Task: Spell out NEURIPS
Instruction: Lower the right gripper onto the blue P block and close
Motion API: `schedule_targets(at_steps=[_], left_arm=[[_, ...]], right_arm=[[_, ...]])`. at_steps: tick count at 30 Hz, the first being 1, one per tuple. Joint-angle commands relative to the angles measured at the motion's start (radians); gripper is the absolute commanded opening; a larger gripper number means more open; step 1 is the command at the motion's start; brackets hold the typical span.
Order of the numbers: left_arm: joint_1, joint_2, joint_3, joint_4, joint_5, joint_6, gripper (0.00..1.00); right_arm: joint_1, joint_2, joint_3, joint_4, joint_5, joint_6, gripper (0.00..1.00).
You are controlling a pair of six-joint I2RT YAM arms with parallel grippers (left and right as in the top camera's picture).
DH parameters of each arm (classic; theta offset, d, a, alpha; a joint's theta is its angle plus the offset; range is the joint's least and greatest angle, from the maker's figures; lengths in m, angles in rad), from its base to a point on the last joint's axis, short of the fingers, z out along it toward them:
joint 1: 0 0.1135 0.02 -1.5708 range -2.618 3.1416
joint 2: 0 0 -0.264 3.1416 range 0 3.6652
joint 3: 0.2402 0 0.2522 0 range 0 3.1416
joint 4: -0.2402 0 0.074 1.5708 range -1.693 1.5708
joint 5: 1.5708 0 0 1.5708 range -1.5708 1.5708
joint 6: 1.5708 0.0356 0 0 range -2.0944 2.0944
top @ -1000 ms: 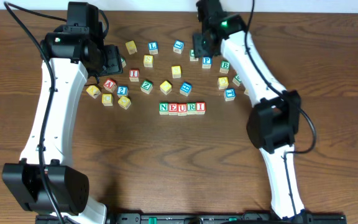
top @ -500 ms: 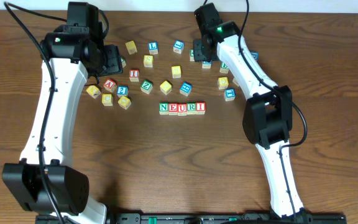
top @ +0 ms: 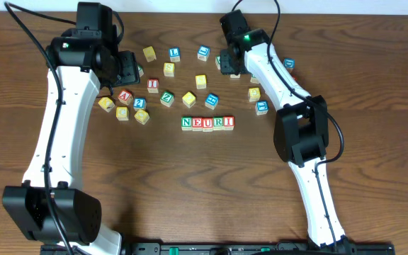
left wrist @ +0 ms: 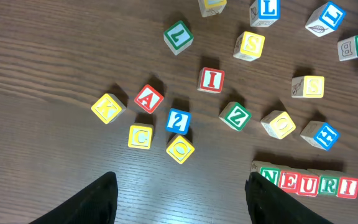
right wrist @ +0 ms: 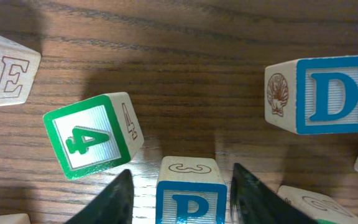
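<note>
at table back-right, your right gripper [right wrist: 182,175] has swung in over the blue p cube [right wrist: 191,202] within the last sec. overhead 1 s ago had the p in plain sight by the wrist; now the arm covers it. jaws stand apart, one finger each side of the p. slim gaps show both sides, so nothing is gripped yet. judgement: you're at the pre-grasp for letter six; closing & lifting comes next.

neuri row [top: 207,122] sits mid-table, five cubes touching in a line, same spot in all three overheads. p's place is the bare wood just right of the red i. left gripper [left wrist: 182,193] hasn't moved either. its fingers are spread and empty, hovering high over the back-left of the table.

views:
- right wrist is the only view that gives the p & the jaw spacing. it also shows a green 4 cube [right wrist: 92,140] near the left finger and a blue d cube [right wrist: 328,93] well apart. watch the 4 on closing, it could get nudged.
- right wrist can't see the row; overhead & left wrist can.
- left wrist reads letters the overhead shows too small. two s candidates: nearer yellow s cube [left wrist: 308,86] and farther yellow s cube [left wrist: 249,45]. can't tell which you'll want.
</note>
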Motion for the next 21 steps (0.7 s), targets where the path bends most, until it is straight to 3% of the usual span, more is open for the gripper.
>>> schedule_targets(at_steps=[1,17,21], left_arm=[[-0.002,-0.002,0.0,-0.003,-0.01,0.01,0.65],[-0.002,-0.002,0.0,-0.003,-0.009,0.01,0.65],[-0.002,-0.002,0.0,-0.003,-0.01,0.01,0.65]], right_arm=[[-0.004,0.003,0.018,0.002,0.022,0.025,0.4],[-0.004,0.003,0.018,-0.021,0.021,0.024,0.17],[-0.005,-0.015,0.021,-0.032,0.021,0.024,0.16]])
